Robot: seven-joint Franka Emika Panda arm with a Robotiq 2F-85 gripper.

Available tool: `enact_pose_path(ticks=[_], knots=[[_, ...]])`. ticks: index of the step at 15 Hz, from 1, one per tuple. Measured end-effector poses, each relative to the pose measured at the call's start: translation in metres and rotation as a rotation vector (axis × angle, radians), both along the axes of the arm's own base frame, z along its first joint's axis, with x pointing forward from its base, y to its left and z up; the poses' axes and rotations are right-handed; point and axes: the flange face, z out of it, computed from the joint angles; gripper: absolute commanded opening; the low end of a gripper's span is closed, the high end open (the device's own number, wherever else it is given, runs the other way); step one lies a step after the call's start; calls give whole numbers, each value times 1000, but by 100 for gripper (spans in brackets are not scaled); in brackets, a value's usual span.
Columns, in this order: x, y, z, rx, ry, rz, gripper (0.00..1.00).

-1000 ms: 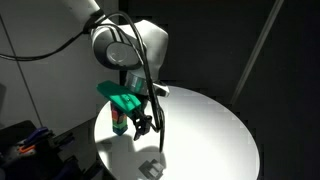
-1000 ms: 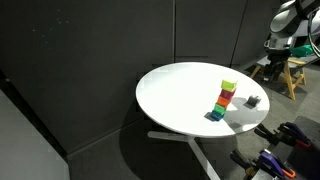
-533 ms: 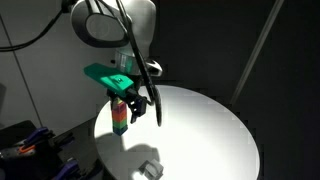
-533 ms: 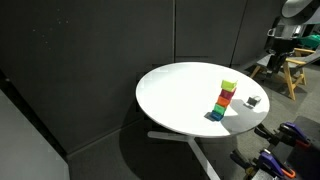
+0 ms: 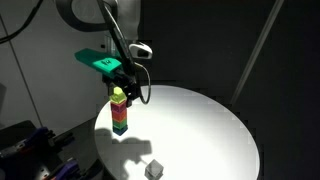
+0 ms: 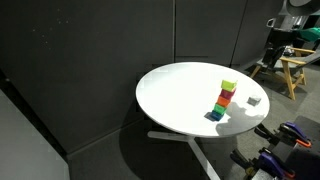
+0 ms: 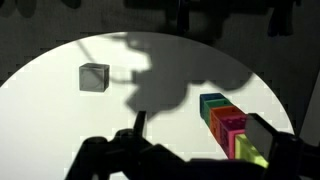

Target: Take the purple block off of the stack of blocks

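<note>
Up from the desk (image 5: 210, 120) the gripper (image 5: 129, 90) has climbed since a second ago, when it hung lower. It now sits higher than the top of the stack of blocks (image 5: 119, 112), some way off from the yellow-green cube that crowns it.

The jaws are dark shapes against a dark background, but they are spread wide open. Nothing can be seen between them.

The purple block, which looks grey, lies alone on the desk well below the jaws and apart from the stack, near the desk's edge. In the wrist view it lies at the upper left (image 7: 94, 77), with the stack (image 7: 230, 125) at the lower right. An exterior view shows the block (image 6: 253, 100) beside the stack (image 6: 224, 100), not touching it.
</note>
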Motion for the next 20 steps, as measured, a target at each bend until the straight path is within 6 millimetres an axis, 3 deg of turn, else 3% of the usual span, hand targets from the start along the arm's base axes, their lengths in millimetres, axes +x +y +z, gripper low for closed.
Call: enact_pose_path(ticks=[8,12,20], knots=[[28,57,11,-51,-56,-157,100],[37,87,23,-68,-103,-156,100],[30,125,69,-80,-187,-81,100]])
